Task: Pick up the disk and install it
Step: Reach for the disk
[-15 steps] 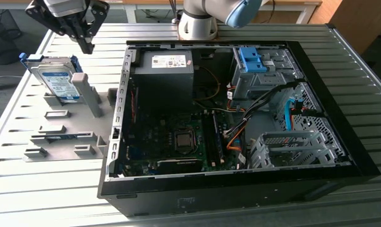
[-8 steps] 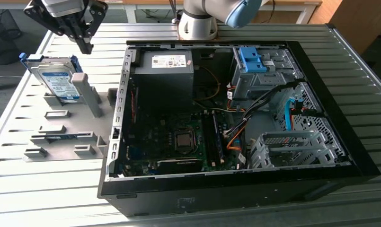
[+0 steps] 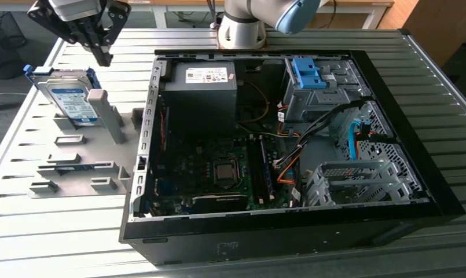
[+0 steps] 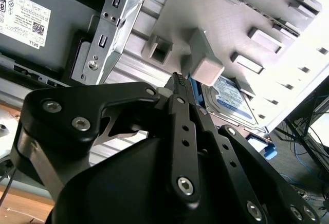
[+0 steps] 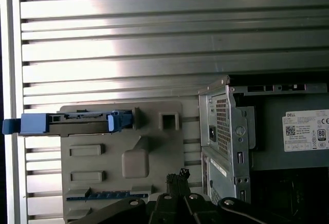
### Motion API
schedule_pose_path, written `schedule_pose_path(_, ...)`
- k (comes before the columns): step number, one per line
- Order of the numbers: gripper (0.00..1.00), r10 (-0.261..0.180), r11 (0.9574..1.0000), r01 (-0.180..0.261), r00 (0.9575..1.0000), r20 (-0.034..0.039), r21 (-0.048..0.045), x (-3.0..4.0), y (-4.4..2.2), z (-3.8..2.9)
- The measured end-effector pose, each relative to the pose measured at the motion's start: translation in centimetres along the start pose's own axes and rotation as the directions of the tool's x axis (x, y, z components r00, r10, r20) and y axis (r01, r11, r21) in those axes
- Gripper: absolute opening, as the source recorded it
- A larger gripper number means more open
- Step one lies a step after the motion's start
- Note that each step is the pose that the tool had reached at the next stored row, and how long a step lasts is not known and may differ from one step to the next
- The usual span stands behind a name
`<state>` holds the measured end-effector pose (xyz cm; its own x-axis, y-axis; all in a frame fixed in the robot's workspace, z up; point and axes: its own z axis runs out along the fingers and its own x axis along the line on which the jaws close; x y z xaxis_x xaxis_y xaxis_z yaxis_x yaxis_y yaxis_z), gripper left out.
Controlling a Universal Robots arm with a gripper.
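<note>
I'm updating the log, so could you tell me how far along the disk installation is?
Nothing looks done yet: the disk stands in its grey holder beside the open computer case. In hand: the end effector hangs near the disk, shut and empty. Picking up and installing remain.

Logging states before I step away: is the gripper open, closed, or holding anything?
Gripper: closed, holding nothing; the disk is not in it.

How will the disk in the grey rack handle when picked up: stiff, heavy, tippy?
Likely stiff: the disk looks like a metal slab in a blue frame. Probably heavy for its size. It stands on edge in the grey rack, so a sideways push may tip it.
</note>
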<state>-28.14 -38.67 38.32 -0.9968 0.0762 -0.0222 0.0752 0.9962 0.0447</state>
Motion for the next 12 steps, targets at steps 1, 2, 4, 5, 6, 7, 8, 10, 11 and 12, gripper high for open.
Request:
schedule_pose_path(1,0.11,0.000,1.0000,0.000,1.0000,-0.0001,0.0000,0.02,0.00,0.00)
schedule_pose_path(2,0.11,0.000,1.0000,0.000,1.0000,-0.0001,0.0000,0.04,0.00,0.00)
schedule_pose_path(4,0.11,0.000,1.0000,0.000,1.0000,-0.0002,0.0000,0.10,-0.01,0.01)
schedule_pose_path(5,0.11,0.000,1.0000,0.000,1.0000,-0.0002,0.0000,0.11,-0.01,0.01)
schedule_pose_path(6,0.11,0.000,1.0000,0.000,1.0000,-0.0003,0.0000,0.14,-0.01,0.02)
schedule_pose_path(7,0.11,0.000,1.0000,0.000,1.0000,-0.0004,0.0000,0.30,-0.02,0.05)
schedule_pose_path(8,0.11,0.000,1.0000,0.000,1.0000,-0.0004,0.0001,0.31,-0.02,0.05)
schedule_pose_path(10,0.11,0.000,1.0000,0.000,1.0000,-0.0003,0.0000,0.33,-0.03,0.05)
schedule_pose_path(11,0.11,0.000,1.0000,0.000,1.0000,-0.0003,0.0000,0.34,-0.03,0.05)
schedule_pose_path(12,0.11,0.000,1.0000,0.000,1.0000,-0.0003,0.0000,0.36,-0.03,0.06)
